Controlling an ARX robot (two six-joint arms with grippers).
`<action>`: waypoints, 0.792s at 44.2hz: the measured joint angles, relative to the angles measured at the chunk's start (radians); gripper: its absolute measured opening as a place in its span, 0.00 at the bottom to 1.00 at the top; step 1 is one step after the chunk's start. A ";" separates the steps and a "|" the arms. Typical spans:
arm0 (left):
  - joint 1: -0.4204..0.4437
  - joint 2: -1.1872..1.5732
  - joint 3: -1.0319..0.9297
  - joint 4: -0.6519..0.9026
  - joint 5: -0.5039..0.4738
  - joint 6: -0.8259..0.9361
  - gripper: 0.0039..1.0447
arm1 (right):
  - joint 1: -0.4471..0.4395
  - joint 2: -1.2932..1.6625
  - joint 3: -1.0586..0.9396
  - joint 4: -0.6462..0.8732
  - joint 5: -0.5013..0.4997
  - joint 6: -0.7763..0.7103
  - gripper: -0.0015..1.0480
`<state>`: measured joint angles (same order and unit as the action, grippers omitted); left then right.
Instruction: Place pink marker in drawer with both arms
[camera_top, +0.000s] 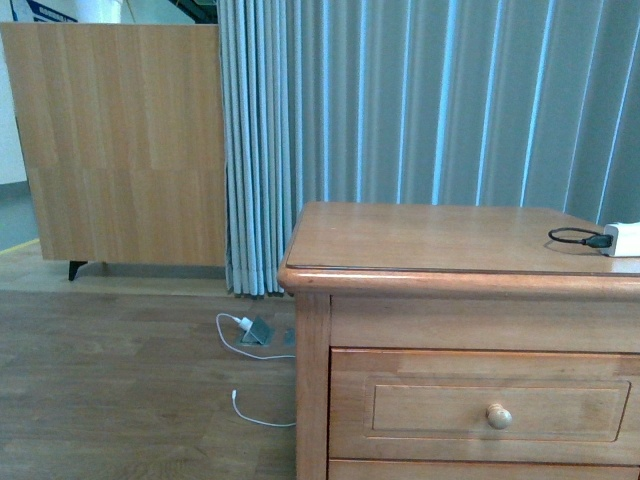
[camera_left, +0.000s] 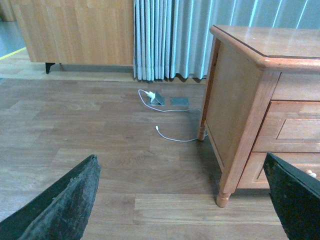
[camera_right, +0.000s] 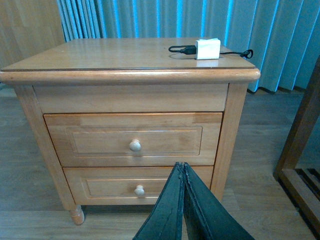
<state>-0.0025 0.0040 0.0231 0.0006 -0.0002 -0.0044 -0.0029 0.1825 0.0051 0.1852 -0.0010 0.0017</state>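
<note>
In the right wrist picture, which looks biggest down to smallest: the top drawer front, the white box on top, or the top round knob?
1. Honey-brown wooden top drawer front
2. Small white box on the nightstand top
3. Round pale wooden knob

The box sits farther back, so it may look smaller.

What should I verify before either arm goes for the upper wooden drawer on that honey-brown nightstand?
1. Upper honey-brown wooden drawer shut: ok, needs opening first.
2. Its round pale knob unobstructed: ok.
3. Bright pink marker located: not ok, in no view.
4. Left black gripper open: ok, fingers wide apart, empty.
5. Right black gripper ready to grasp: not ok, fingers closed together.
6. White box with black cable on the nightstand top, away from the drawer: ok.
</note>
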 joint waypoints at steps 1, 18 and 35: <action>0.000 0.000 0.000 0.000 0.000 0.000 0.94 | 0.000 -0.007 0.000 -0.007 0.000 0.000 0.02; 0.000 0.000 0.000 0.000 0.000 0.000 0.94 | 0.000 -0.179 0.001 -0.184 0.000 0.000 0.02; 0.000 0.000 0.000 0.000 0.000 0.000 0.94 | 0.000 -0.179 0.001 -0.185 0.000 -0.002 0.66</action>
<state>-0.0025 0.0040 0.0231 0.0006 -0.0002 -0.0044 -0.0029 0.0040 0.0059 0.0006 -0.0010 0.0002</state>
